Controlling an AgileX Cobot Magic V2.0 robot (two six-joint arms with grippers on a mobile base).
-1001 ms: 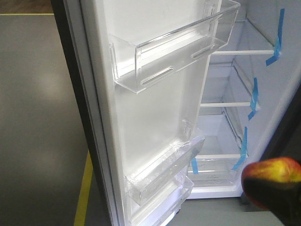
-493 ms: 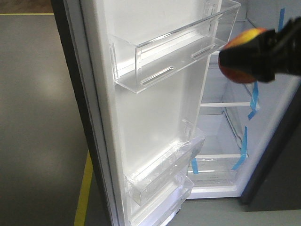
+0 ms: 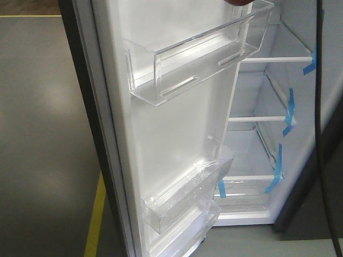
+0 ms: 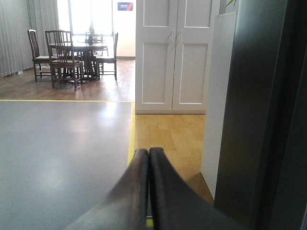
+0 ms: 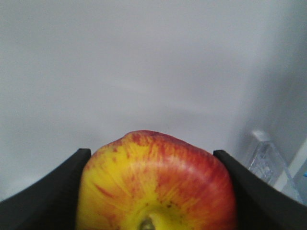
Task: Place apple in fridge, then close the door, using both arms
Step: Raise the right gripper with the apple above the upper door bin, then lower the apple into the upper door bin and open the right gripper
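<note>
Right wrist view: right pincer (image 5: 151, 153) was pinching the apple (image 5: 156, 187), one black finger on each side. Apple filled the lower centre of the frame, stem end toward the camera, yellow in the middle and red toward the top and right. Plain white surface behind it; a bit of clear plastic at lower right. Couldn't tell which compartment that was.

Front view: fridge (image 3: 305, 134) was open, door (image 3: 177, 128) swung wide with its white inner face filling the centre. Clear upper bin (image 3: 198, 59) at top centre, lower bins (image 3: 187, 193) at bottom centre. White shelves (image 3: 276, 59) on the right, edges marked with blue tape (image 3: 290, 110). A black cable (image 3: 319, 107) ran down the right side. Small dark reddish blob at the top edge, too cropped to identify. Grey floor (image 3: 43, 134) with a yellow line (image 3: 96, 214) on the left.

Left wrist view: left pincer (image 4: 148, 152) was pressed together, holding nothing, at bottom centre. Dark grey panel (image 4: 249, 110) on the right, white double doors (image 4: 175, 52) top centre, dining table (image 4: 79, 48) upper left.
</note>
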